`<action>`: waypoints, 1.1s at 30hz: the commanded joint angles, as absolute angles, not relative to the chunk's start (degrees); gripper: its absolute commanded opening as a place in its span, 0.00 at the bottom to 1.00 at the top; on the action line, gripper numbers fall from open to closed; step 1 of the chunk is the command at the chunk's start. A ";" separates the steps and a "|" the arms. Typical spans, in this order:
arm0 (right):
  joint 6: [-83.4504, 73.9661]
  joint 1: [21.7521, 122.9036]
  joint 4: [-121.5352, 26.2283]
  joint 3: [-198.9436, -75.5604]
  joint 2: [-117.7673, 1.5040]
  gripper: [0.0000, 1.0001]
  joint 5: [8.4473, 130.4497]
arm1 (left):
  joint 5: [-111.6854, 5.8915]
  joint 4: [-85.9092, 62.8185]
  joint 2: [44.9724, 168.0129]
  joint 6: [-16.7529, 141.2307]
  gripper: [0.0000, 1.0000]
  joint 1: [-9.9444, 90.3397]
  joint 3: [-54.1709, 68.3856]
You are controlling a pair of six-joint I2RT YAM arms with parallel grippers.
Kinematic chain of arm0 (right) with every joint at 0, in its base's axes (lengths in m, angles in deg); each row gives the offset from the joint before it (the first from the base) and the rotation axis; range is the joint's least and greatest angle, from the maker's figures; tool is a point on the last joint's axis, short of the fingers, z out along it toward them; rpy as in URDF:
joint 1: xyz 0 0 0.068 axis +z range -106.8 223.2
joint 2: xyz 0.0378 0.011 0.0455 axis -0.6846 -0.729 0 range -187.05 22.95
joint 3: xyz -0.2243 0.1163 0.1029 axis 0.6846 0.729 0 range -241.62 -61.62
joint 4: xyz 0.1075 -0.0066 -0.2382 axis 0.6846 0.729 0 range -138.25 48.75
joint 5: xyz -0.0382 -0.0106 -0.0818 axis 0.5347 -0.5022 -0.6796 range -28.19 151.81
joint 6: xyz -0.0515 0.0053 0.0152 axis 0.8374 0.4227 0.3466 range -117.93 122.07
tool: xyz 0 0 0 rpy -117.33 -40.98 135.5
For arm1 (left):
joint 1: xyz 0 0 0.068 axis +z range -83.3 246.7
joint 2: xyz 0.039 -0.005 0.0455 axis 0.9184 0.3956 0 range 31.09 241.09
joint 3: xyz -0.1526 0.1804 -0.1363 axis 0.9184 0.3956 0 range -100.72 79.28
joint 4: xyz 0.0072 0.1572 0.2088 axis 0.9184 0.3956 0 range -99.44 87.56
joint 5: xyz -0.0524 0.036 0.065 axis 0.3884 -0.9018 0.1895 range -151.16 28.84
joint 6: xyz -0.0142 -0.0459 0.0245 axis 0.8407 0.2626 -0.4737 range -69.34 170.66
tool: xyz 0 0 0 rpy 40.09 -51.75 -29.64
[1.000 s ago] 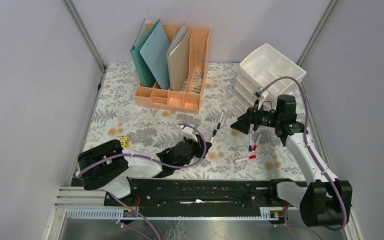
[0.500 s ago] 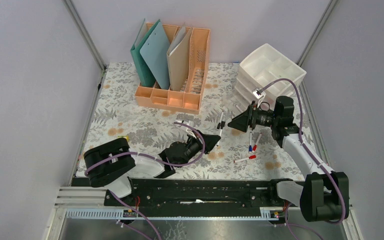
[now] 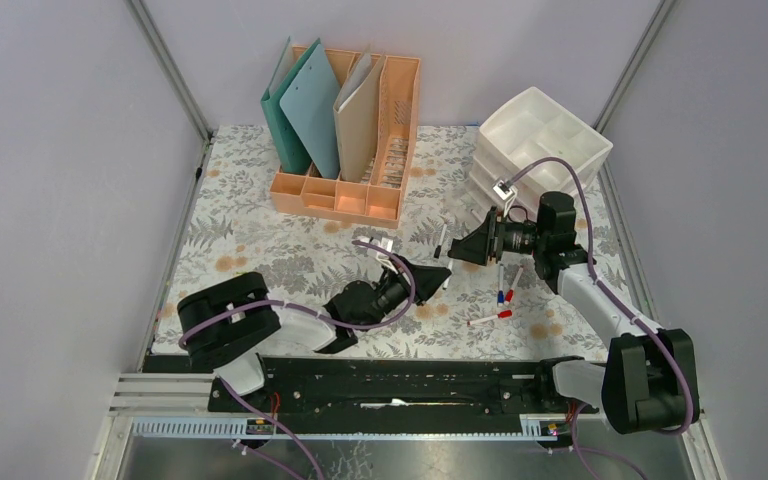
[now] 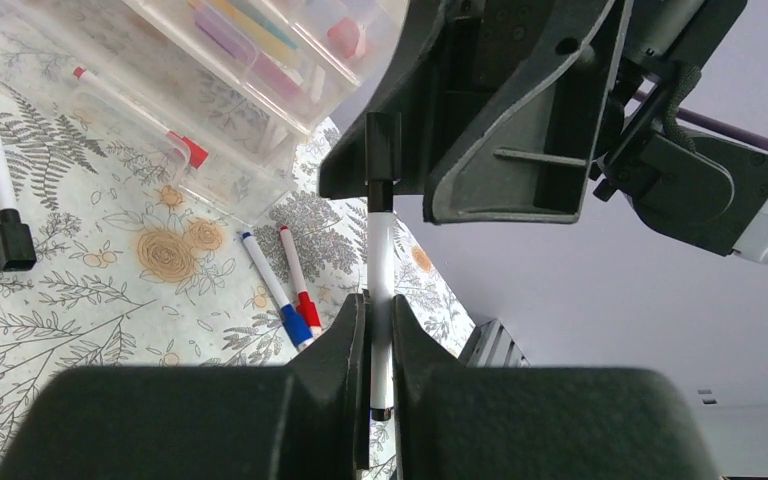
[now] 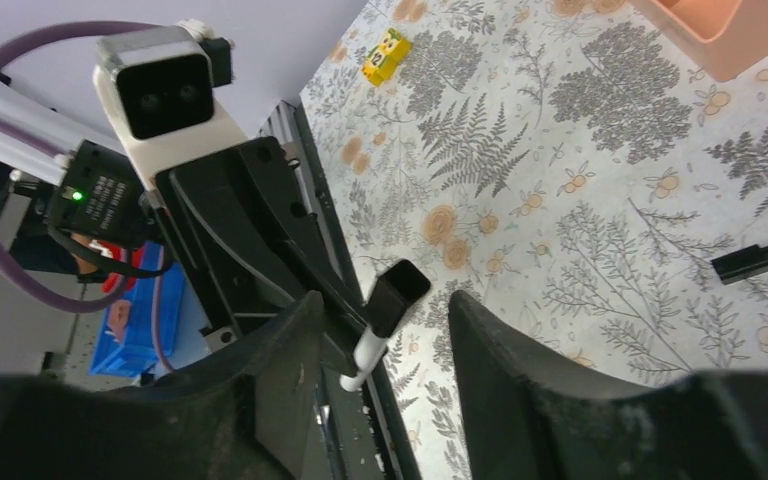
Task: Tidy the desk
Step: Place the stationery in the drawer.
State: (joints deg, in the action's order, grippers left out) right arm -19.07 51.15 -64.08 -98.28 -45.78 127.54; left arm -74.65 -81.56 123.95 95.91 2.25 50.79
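Note:
The desk (image 3: 290, 250) wears a cloth of grey ferns and orange flowers. My left gripper (image 3: 438, 276) is shut on a white marker with a black cap (image 4: 381, 250), held off the desk at mid-right. In the left wrist view the left gripper (image 4: 379, 312) clamps the marker's lower barrel. My right gripper (image 3: 466, 250) faces it, open. In the right wrist view its jaws (image 5: 382, 302) stand on either side of the black cap (image 5: 397, 288), with a gap on both sides.
A peach file rack (image 3: 345, 195) with folders stands at the back. A white drawer unit (image 3: 535, 140) sits back right. Loose on the cloth lie a black-capped marker (image 3: 441, 240), a blue marker (image 3: 501, 284), red markers (image 3: 491, 317) and a small yellow piece (image 5: 391, 48).
My left arm has lifted and carried the marker rightward. My right gripper has moved left to meet it, and its jaws have narrowed around the cap.

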 commanded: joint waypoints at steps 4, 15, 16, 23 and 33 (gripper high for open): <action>-21.49 52.34 -69.07 -98.25 -46.28 0.36 131.30 | -72.16 -87.40 125.58 97.28 0.00 2.19 48.79; -21.26 52.78 -69.04 -98.72 -46.77 0.11 131.87 | -71.36 -87.31 124.72 96.51 0.06 2.19 49.19; -21.00 52.78 -68.85 -98.85 -46.60 0.09 131.79 | -71.38 -87.24 124.54 96.39 0.11 2.19 49.36; -7.76 52.78 -55.75 -102.64 -43.74 0.04 126.30 | -72.14 -82.68 120.69 93.92 0.48 2.27 51.48; 9.46 52.77 -41.03 -107.12 -39.35 0.03 111.33 | -82.40 -65.94 104.39 84.97 0.98 2.36 58.42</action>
